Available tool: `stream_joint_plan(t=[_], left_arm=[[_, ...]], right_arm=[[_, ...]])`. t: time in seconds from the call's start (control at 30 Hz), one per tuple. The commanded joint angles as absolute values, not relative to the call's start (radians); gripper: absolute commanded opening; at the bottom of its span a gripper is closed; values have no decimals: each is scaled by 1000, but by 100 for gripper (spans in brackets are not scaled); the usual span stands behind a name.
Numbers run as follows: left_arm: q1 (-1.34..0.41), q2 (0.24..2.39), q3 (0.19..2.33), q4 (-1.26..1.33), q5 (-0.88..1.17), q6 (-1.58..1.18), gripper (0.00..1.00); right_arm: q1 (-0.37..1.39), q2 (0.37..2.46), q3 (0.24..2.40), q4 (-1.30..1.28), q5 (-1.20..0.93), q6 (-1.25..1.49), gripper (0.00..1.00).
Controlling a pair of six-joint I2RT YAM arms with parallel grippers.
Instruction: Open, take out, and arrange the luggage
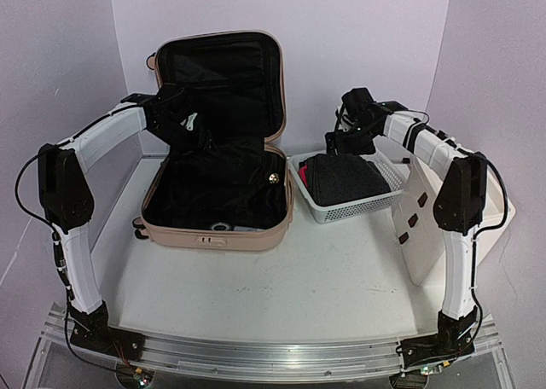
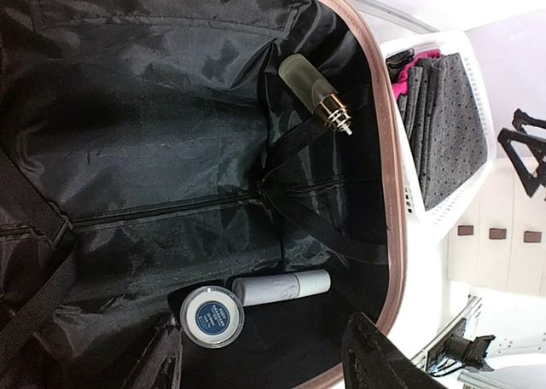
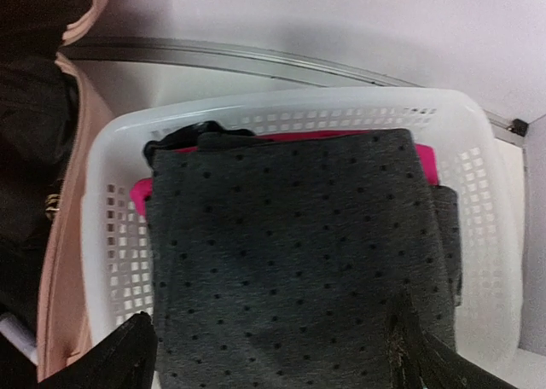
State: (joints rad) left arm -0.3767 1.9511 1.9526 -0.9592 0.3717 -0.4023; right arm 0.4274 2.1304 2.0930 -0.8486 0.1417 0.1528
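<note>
The left end effector [image 2: 266,365] gapes empty above the open luggage [image 1: 171,233]. The right end effector [image 3: 273,363] stands wide, empty, over folded grey cloth [image 3: 290,252] in the basket [image 3: 111,235].

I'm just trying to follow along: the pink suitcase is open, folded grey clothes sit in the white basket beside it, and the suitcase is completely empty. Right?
Not empty. The left wrist view shows a perfume bottle, a white tube and a small round jar lying on the black lining of the suitcase. The rest holds: it is open, and the grey clothes sit in the basket.
</note>
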Motion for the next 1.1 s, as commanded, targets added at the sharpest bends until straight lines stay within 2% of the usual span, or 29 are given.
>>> stream_joint_plan(t=[0.0, 0.07, 0.27, 0.43, 0.57, 0.77, 0.93, 1.0, 1.07], left_arm=[[-373, 1884, 1935, -925, 375, -402, 66], [-373, 1878, 1925, -926, 365, -395, 67], [-373, 1857, 1886, -925, 355, -390, 71], [-373, 1835, 1847, -924, 355, -389, 72], [-373, 1821, 1817, -922, 375, -386, 73], [-373, 1778, 1749, -918, 378, -376, 76], [-373, 1770, 1726, -906, 392, -373, 76], [-373, 1779, 1724, -897, 407, -371, 76], [-373, 1792, 1729, -892, 423, -367, 76]], right_arm=[[457, 2126, 2111, -824, 10, 253, 94], [464, 2117, 2097, -825, -39, 282, 98], [468, 2054, 2030, -884, -103, 340, 98], [468, 1959, 1947, -933, -162, 288, 98], [485, 1957, 1958, -974, -193, 260, 98], [496, 1885, 1974, -1070, -11, 285, 98], [480, 1798, 1988, -1278, 316, 252, 98], [463, 1765, 1980, -1321, 339, 209, 98], [458, 1759, 1978, -1323, 243, 138, 97]])
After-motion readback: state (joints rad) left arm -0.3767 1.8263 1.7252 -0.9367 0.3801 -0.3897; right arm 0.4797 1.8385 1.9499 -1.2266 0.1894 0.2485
